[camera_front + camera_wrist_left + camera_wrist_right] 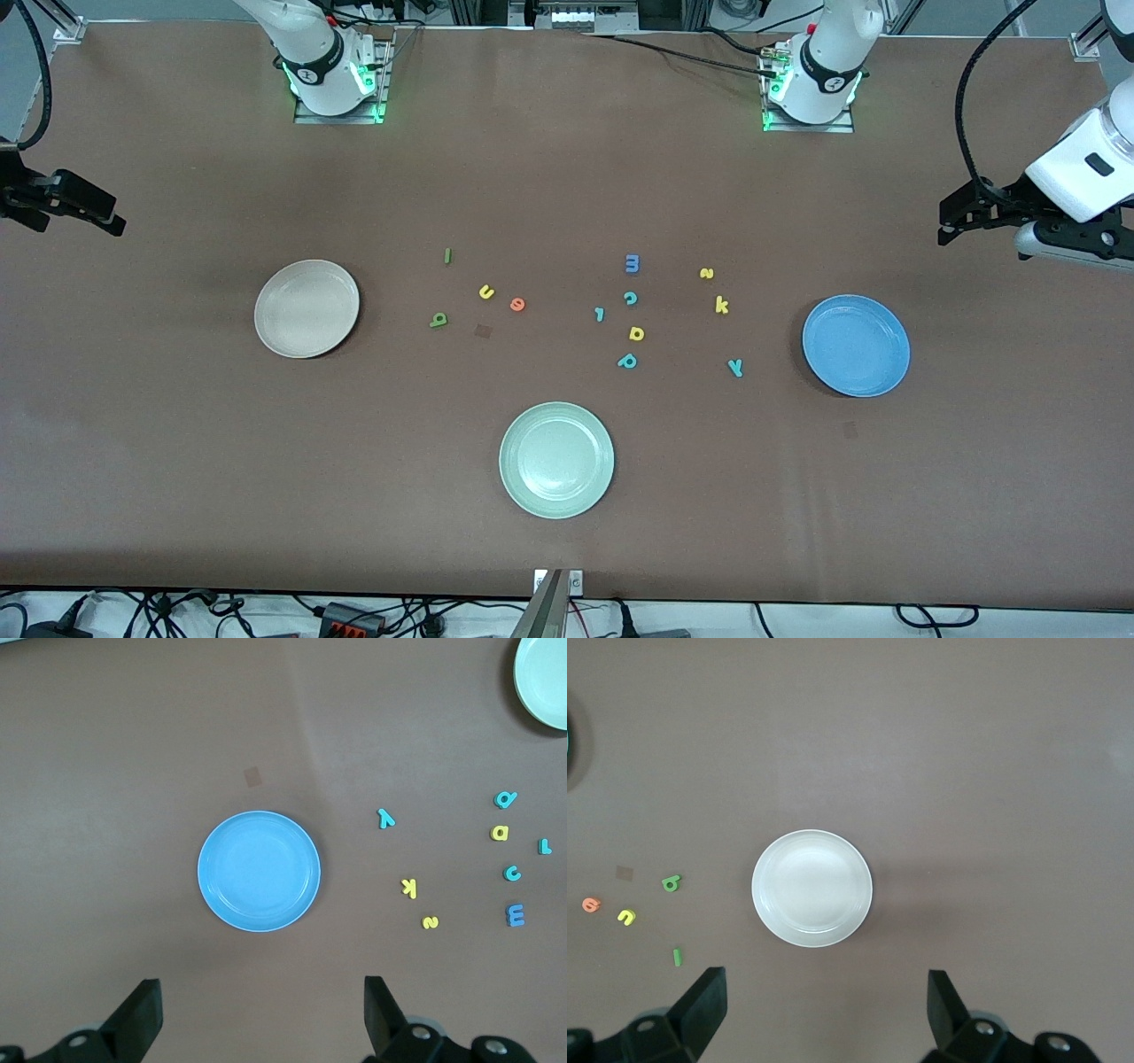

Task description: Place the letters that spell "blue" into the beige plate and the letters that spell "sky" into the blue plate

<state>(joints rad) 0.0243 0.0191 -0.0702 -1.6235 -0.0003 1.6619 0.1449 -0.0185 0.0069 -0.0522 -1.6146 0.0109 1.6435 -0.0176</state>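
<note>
The beige plate point(306, 308) lies toward the right arm's end of the table and the blue plate point(856, 346) toward the left arm's end. Between them lie a green b point(438, 320), green l point(447, 256), yellow u point(486, 291) and orange e point(517, 305), then a yellow s point(706, 274), yellow k point(722, 306) and teal y point(735, 367). My left gripper point(261, 997) hangs open and empty high beside the blue plate point(259, 870). My right gripper point(824, 988) hangs open and empty high beside the beige plate point(811, 888).
A pale green plate point(556, 459) lies nearer the front camera than the letters. Among the letters sit a blue m point(633, 263), teal c point(630, 299), teal p point(627, 361), a yellow d-like letter point(636, 333) and a small teal letter point(600, 314).
</note>
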